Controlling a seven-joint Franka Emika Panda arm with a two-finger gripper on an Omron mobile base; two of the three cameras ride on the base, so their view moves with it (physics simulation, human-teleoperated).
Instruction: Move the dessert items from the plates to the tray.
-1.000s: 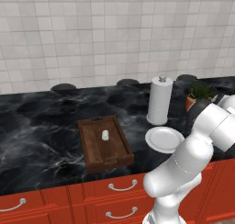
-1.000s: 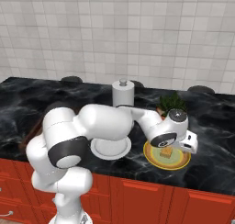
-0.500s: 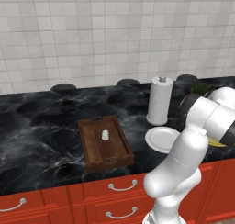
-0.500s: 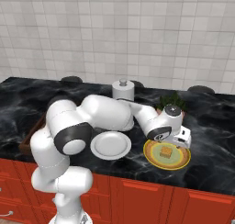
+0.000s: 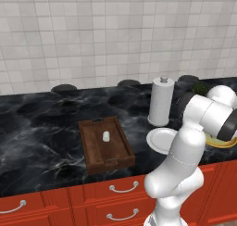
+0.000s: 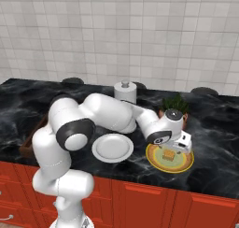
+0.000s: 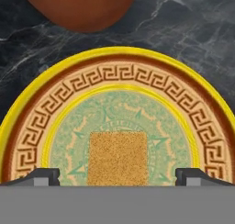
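While black marble counter (image 5: 41,123) runs under a white tiled wall (image 5: 92,30), the gripper (image 7: 117,175) hangs spread over the brown block (image 7: 118,158) mid yellow plate (image 6: 184,165) near the front edge; marshmallow (image 5: 105,136) sits in the tray (image 5: 90,148).

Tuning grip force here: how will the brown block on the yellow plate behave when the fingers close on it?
The brown block looks grainy and cake-like, so probably soft and crumbly. Its square, flat shape suggests it won't roll. It's small against the yellow plate, so likely light.
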